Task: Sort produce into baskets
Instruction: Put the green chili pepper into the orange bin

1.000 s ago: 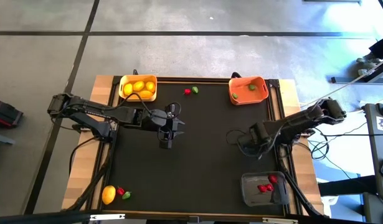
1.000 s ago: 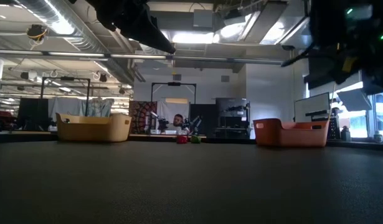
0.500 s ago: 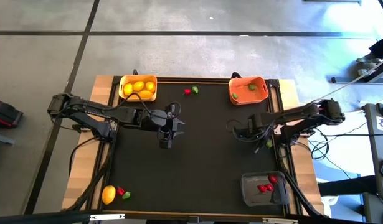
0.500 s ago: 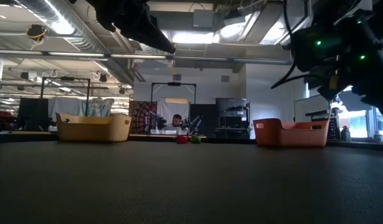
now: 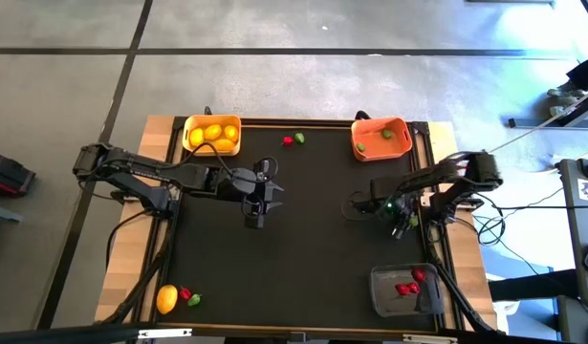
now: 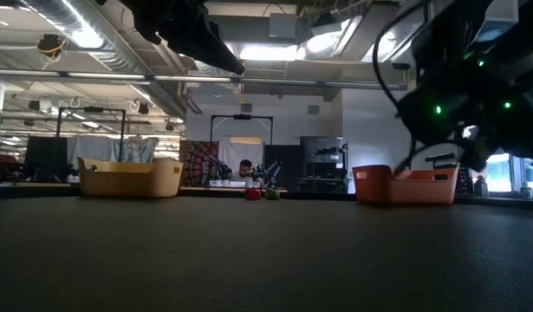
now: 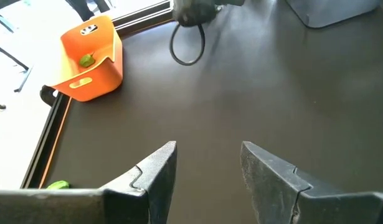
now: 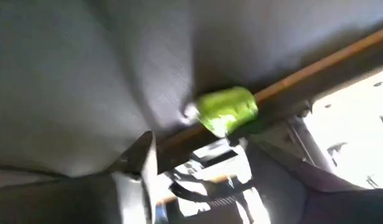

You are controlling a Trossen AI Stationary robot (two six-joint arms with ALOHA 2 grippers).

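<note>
Right gripper (image 5: 401,218) at mat's right edge, open just short of green piece (image 8: 226,109), left gripper (image 7: 207,163) spread mid-table.

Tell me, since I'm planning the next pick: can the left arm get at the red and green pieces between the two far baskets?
Probably yes. The left tool is open and empty over bare mat, and nothing stands between it and the red piece and green piece.

3 baskets (image 5: 211,134) at table (image 5: 313,258) corners; 2 pieces (image 5: 293,139) between the far ones
</note>
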